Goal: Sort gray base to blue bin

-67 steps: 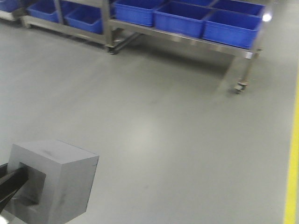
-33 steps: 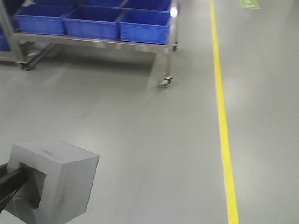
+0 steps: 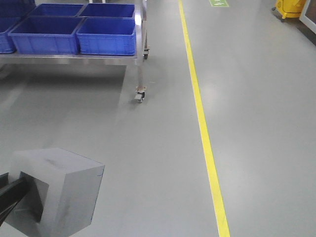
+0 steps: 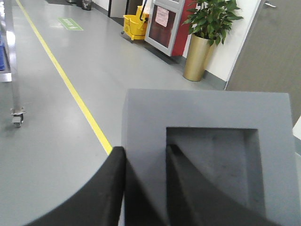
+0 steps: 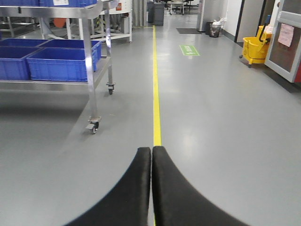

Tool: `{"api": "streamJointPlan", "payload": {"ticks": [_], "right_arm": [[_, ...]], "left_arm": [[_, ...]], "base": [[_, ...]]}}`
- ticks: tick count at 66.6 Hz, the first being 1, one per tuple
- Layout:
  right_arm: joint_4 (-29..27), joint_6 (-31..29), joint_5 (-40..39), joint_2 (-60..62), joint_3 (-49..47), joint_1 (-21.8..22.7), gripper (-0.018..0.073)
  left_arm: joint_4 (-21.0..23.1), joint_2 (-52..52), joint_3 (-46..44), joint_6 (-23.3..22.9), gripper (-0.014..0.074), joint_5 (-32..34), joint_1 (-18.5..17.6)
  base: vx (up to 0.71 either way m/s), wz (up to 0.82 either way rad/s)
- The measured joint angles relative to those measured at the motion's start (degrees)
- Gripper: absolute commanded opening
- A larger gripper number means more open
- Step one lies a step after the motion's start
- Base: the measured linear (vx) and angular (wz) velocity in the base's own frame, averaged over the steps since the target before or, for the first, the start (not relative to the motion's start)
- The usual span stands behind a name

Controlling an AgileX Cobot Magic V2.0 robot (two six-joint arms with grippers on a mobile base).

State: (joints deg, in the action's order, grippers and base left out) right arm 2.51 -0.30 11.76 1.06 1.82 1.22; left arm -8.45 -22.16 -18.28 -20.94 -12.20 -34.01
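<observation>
A gray shop floor [image 3: 256, 98] with a yellow line [image 3: 202, 118] stretches ahead. The left gripper [image 4: 144, 155] pinches one wall of the gray base [image 4: 207, 110], one finger inside its square recess. Matte and boxy, it looks stiff and probably light, so that wall suits gripping. The right gripper [image 5: 151, 150] is pressed together, empty. The blue bin [image 3: 106, 44] sits well ahead-left of the jaws.

We have the block [image 3: 54, 192] at our near left. Far ahead on the left, bins [image 3: 106, 35] sit side by side on a wheeled table [image 3: 74, 58]. A floor line [image 3: 202, 133] runs away from us just right of the table; a mop bucket [image 3: 291, 7] stands far right.
</observation>
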Motion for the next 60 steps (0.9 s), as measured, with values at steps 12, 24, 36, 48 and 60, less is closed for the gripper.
{"api": "streamJointPlan", "payload": {"ticks": [12, 24, 36, 48, 60], "right_arm": [[0.0, 0.0, 0.0, 0.0, 0.0, 0.0, -0.0005], [0.0, 0.0, 0.0, 0.0, 0.0, 0.0, -0.0005], [0.0, 0.0, 0.0, 0.0, 0.0, 0.0, -0.0005], [0.0, 0.0, 0.0, 0.0, 0.0, 0.0, -0.0005], [0.0, 0.0, 0.0, 0.0, 0.0, 0.0, -0.0005]], "left_arm": [[0.0, 0.0, 0.0, 0.0, -0.0007, 0.0, 0.0], [0.0, 0.0, 0.0, 0.0, -0.0007, 0.0, 0.0], [0.0, 0.0, 0.0, 0.0, -0.0007, 0.0, 0.0], [0.0, 0.0, 0.0, 0.0, -0.0007, 0.0, 0.0], [0.0, 0.0, 0.0, 0.0, -0.0007, 0.0, 0.0]], "base": [[0.36, -0.16], [0.38, -0.11], [0.39, -0.06], [0.4, -0.04], [0.43, -0.03]]}}
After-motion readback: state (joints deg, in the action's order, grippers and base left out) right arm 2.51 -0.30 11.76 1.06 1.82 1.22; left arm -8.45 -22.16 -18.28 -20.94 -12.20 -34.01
